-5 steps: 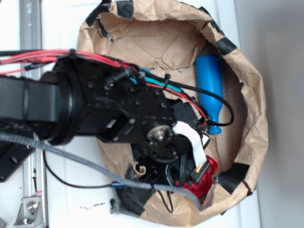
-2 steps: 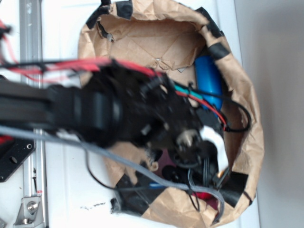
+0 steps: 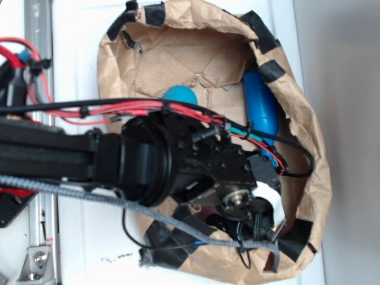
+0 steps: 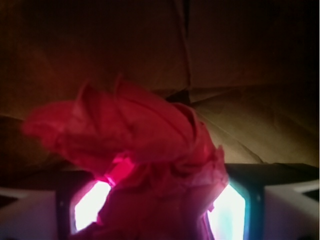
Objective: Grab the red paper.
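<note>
Brown paper walls (image 3: 309, 154) ring a nest on the white desk (image 3: 77, 71). Low at its near right corner, the gripper (image 4: 160, 210) is closed around the red paper (image 4: 150, 150), apparently to lift it.

Red paper (image 4: 150, 165) (crumpled) between gripper (image 4: 160, 210) fingers.

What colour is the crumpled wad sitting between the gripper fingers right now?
Bright red, the red paper; the wrist view shows it best.
</note>
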Robot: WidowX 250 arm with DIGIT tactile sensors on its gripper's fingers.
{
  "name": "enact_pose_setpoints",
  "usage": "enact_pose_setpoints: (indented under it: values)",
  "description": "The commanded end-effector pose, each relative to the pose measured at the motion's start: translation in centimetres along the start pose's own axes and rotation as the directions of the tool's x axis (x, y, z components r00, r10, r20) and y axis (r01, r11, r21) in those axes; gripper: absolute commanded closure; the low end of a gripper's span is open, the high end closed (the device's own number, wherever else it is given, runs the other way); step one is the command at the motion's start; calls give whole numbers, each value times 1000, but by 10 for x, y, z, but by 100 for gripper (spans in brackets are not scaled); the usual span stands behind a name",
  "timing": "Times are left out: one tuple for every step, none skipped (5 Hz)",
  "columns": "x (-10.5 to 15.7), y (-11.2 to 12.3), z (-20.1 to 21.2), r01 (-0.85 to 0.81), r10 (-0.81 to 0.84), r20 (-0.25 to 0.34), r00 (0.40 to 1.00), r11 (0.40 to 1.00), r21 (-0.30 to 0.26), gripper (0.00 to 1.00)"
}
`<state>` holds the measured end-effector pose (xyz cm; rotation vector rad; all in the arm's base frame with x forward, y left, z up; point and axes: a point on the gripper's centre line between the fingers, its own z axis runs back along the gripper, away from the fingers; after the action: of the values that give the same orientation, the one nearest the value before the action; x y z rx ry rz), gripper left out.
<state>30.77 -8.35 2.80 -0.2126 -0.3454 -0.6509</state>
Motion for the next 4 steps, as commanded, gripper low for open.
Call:
enact_pose_setpoints:
  values:
    - [0,26,68,-142,139,30,990,974,174,100]
    - [-16,47,134,-339,358,-8,934,891,302,100]
    - [-34,70,183,-487,583,-128,803,764,422,100]
    - [-40,56,186,-648,777,-158,610,603,466,100]
